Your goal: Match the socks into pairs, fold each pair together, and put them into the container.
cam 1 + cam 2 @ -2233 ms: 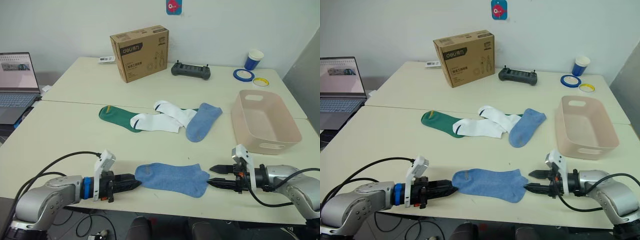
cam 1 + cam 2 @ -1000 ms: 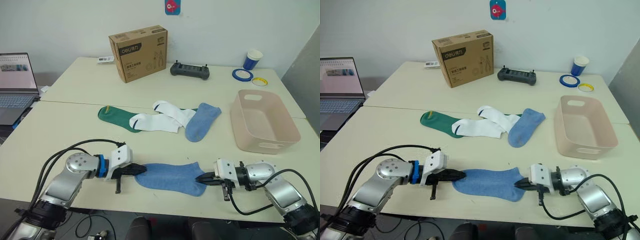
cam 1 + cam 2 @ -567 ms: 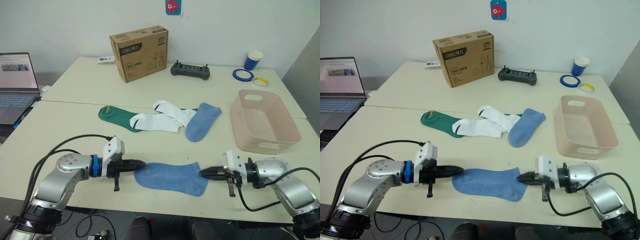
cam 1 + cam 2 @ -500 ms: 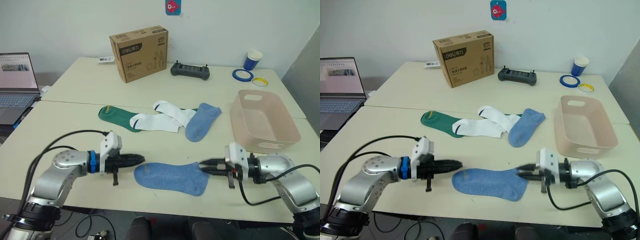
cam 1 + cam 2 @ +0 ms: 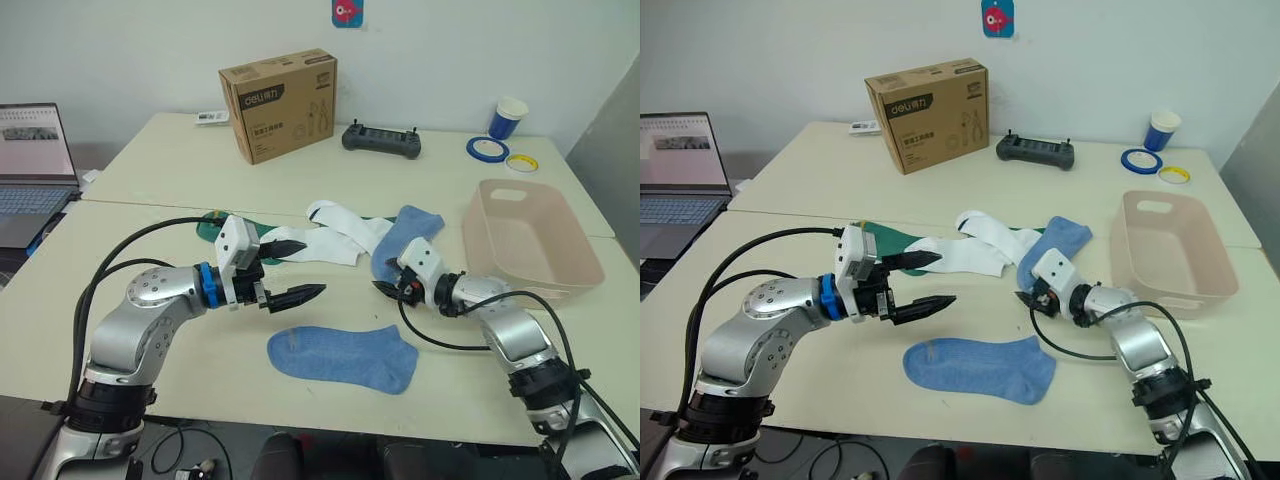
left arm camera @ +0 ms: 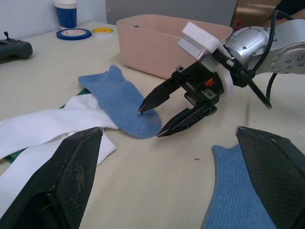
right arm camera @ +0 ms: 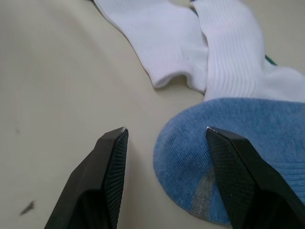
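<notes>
Pale cream table (image 5: 150,180) holding the sock work, with the pink container (image 5: 530,240) empty at the robot's right. Matching the blue pair appears to be the step in hand: one blue sock (image 5: 342,357) lies flat near the front edge, and its mate (image 5: 403,243) sits farther back among two white socks (image 5: 318,243) and a green sock (image 5: 892,243) that the left arm partly hides. The right arm reaches inward, elbow bent; the right gripper (image 5: 384,289) has its fingers parted and holds nothing, its tips just over the far blue sock's toe. The next move probably calls for closing on that toe and drawing it toward the near sock. The left arm is raised over the table; the left gripper (image 5: 296,269) is spread wide and empty.
</notes>
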You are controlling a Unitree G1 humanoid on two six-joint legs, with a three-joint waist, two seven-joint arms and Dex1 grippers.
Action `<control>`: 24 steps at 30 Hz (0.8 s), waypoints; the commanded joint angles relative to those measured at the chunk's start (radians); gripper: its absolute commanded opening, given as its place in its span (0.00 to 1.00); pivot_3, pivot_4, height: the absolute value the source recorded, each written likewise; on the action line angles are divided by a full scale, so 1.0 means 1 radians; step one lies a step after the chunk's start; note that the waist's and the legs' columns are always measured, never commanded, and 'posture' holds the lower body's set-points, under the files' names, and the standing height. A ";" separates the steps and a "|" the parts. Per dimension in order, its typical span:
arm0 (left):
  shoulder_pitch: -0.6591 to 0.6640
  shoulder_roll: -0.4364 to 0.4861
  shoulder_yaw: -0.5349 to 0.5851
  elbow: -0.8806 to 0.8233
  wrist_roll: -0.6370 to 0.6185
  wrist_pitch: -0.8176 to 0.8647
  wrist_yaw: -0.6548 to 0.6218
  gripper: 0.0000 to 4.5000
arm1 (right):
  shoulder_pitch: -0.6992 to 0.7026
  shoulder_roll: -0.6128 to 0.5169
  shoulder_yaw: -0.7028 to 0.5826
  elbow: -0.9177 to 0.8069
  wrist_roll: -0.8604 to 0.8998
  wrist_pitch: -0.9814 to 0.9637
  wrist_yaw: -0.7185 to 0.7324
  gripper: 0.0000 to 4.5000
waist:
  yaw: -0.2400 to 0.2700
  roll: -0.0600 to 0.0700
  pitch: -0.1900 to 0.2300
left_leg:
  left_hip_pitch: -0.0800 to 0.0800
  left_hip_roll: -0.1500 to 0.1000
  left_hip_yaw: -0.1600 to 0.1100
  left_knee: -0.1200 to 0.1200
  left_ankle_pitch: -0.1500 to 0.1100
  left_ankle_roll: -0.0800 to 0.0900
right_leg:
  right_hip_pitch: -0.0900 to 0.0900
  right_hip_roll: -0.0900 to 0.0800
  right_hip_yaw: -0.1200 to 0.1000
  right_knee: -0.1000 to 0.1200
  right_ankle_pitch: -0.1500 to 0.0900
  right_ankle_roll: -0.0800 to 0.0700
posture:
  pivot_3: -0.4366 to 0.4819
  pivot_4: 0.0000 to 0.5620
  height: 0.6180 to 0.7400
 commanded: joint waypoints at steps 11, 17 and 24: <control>0.027 0.015 0.013 -0.042 -0.005 -0.004 0.004 1.00 | -0.053 -0.018 0.009 0.040 -0.050 -0.072 0.061 0.03 | 0.000 0.000 0.000 | 0.000 0.000 0.000 0.001 0.001 -0.001 | 0.001 0.000 0.000 0.000 0.000 0.000 | 0.48 0.27 1.00; 0.038 0.023 -0.005 -0.041 0.001 -0.006 -0.015 1.00 | -0.059 -0.105 0.028 -0.021 -0.036 -0.244 0.228 0.01 | 0.000 0.000 0.000 | 0.000 0.000 0.000 0.000 0.001 -0.001 | 0.000 0.000 0.000 -0.001 0.000 0.000 | 0.48 0.27 1.00; -0.001 0.058 -0.017 0.004 0.001 0.022 -0.058 1.00 | 0.068 -0.276 -0.042 -0.290 0.268 -0.297 0.610 0.01 | 0.004 0.000 0.000 | 0.000 0.000 -0.002 0.000 0.000 -0.001 | 0.002 0.000 -0.002 -0.003 0.000 0.000 | 0.48 0.27 1.00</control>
